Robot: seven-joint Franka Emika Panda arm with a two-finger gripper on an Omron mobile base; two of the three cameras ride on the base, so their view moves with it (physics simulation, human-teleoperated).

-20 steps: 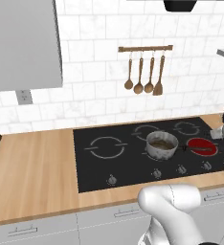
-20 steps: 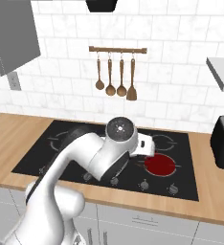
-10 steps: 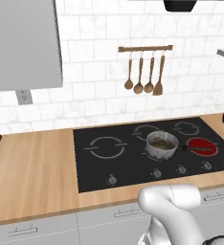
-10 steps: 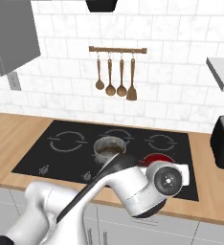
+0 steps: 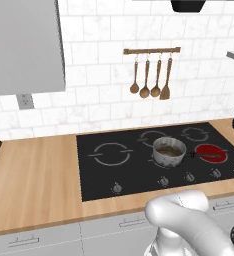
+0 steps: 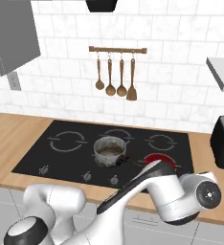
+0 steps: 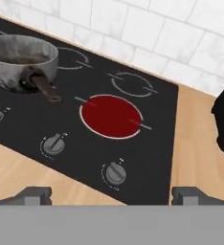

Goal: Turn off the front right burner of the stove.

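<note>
White arm bent low, pincer (image 7: 111,194) spread wide above stove (image 7: 147,158) knobs (image 7: 115,173).

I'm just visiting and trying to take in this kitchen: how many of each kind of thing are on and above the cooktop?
Wooden utensils hanging on the wall rail: 4
Small grey metal pot: 1
Small silver knobs along the front of the flat black glass stove: 5
Round red-glowing front right burner: 1
Total: 11

Front right burner (image 7: 111,116) red; pot (image 7: 21,62) beside — fingertips (image 7: 35,195) apart.
</note>
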